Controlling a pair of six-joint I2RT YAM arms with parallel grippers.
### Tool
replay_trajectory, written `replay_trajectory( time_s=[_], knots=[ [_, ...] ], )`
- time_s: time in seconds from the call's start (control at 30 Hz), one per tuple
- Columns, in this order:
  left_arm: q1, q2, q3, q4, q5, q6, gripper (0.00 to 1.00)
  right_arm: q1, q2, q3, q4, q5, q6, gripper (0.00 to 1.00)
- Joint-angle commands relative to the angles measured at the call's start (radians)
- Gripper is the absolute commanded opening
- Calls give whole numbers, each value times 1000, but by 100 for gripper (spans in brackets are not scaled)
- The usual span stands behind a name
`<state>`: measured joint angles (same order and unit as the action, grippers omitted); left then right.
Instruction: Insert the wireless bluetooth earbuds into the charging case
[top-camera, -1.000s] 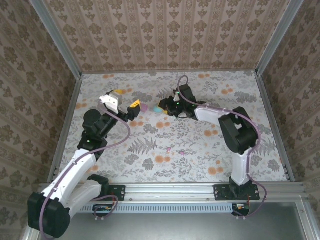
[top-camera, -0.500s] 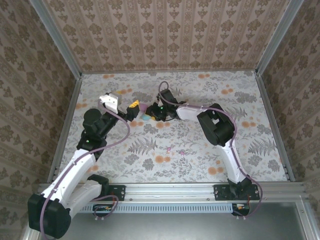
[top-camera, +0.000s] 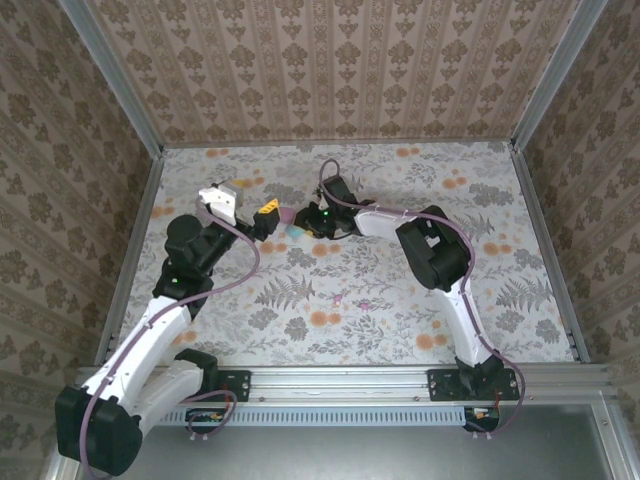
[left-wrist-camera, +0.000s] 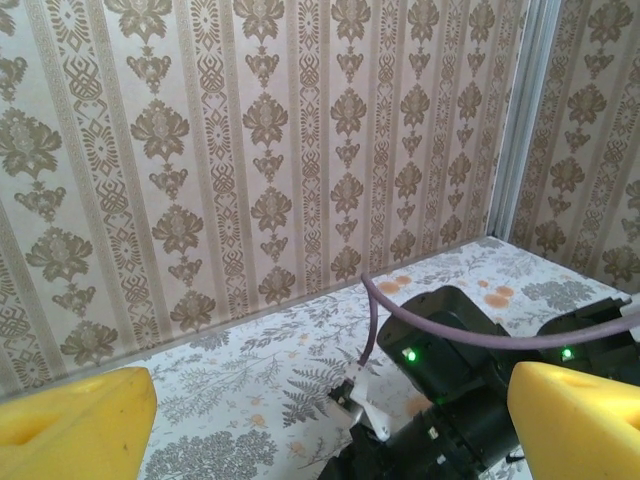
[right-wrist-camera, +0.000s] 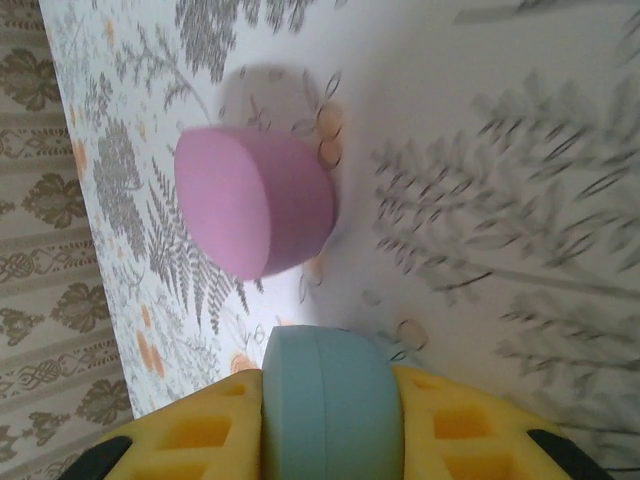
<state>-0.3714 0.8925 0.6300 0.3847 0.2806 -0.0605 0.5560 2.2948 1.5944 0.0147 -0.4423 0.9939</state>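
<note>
Since one second ago the right gripper (right-wrist-camera: 325, 425) has travelled to the left over the table (top-camera: 400, 330), and its arm, which was folded with the elbow raised, is now more stretched out. The last half second brought almost no further change. The yellow jaws are closed on the teal case (right-wrist-camera: 322, 385) and hold it by its two sides, low above the surface. Just beside it, but not touching, the pink case (right-wrist-camera: 255, 212) lies on the table. The top view shows the left gripper (top-camera: 268, 212) very near, on the other side of the pink case. Its wrist is lifted and turned toward the back wall, and its pads (left-wrist-camera: 80, 420) stand wide apart with nothing between them. My judgement is that the teal case was brought here so both arms can work on it together, perhaps to open it, but I cannot tell if its lid is open or shut. Two tiny pastel specks that I take for the earbuds (top-camera: 338, 297) lie well apart from both grippers, nearer to the arm bases. No earbud is inserted yet.
</note>
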Motion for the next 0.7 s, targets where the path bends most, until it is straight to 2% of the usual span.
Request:
replay_trajectory(
  time_s=[0.0, 0.3, 0.47, 0.67],
  knots=[
    [3, 8, 40, 4, 32, -29, 91, -61, -23, -13, -108, 80, -62, 23],
    [2, 9, 42, 7, 39, -35, 91, -161, -19, 19, -192, 62, -142, 29],
    [2, 13, 45, 7, 40, -32, 92, -172, -18, 62, -269, 69, -196, 42],
    [2, 15, 54, 1, 44, -25, 92, -173, -32, 158, -417, 152, -280, 53]
  ],
)
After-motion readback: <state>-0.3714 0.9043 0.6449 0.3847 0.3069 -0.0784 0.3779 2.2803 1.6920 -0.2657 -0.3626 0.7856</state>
